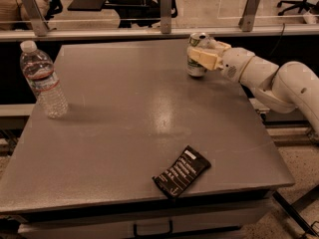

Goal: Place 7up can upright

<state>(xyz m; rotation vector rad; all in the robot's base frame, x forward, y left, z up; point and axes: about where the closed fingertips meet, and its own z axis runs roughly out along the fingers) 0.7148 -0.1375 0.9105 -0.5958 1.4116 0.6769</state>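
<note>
- 7up can [194,69] stood upright on the grey table [114,128], far right part of the top, close to the back edge.
- Can base sat on the table surface; shiny top end faced up, green and white label partly hidden by the gripper.
- Gripper [202,58] was at the can, reaching in from the right at about mid-height of the can.
- Cream fingers [206,59] were opening at the can, gap wider than the can; gripper had hold of nothing.
- White arm [269,76] came in from the right edge of the view, low over the table's right side, wrist pointing left toward the can.
- Clear water bottle [44,83] stood upright near the table's left edge, white cap on, well apart from the can.
- Flat black snack wrapper [181,172] lay near the front edge, right of centre, turned at an angle, well apart from both can and bottle.
- Glass-and-metal rail [164,9] ran along behind the table.
</note>
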